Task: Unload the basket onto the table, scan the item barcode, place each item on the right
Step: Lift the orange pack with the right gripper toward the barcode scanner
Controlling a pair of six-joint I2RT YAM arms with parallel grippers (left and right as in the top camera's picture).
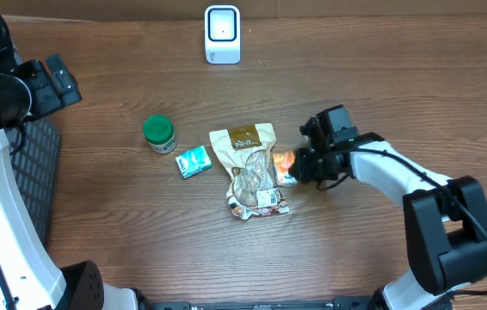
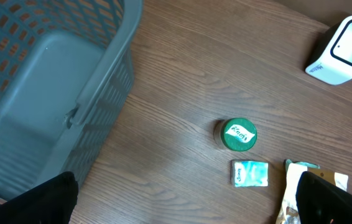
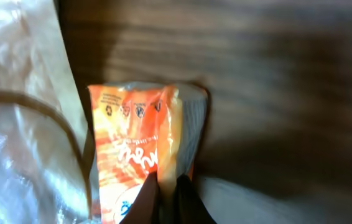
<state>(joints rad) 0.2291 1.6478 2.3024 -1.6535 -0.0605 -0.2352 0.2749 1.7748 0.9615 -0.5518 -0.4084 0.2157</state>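
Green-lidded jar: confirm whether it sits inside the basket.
No, the jar stands on the bare wood table, apart from the basket.

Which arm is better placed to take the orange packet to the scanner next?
Right. The right gripper is shut on the orange packet beside the snack bag. The left gripper is open and empty, off by the basket.

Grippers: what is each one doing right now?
Left gripper: open, empty.
Right gripper: closed on the orange packet.

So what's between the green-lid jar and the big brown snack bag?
A small teal packet lies between the green-lid jar and the brown snack bag; the overhead view shows it best.
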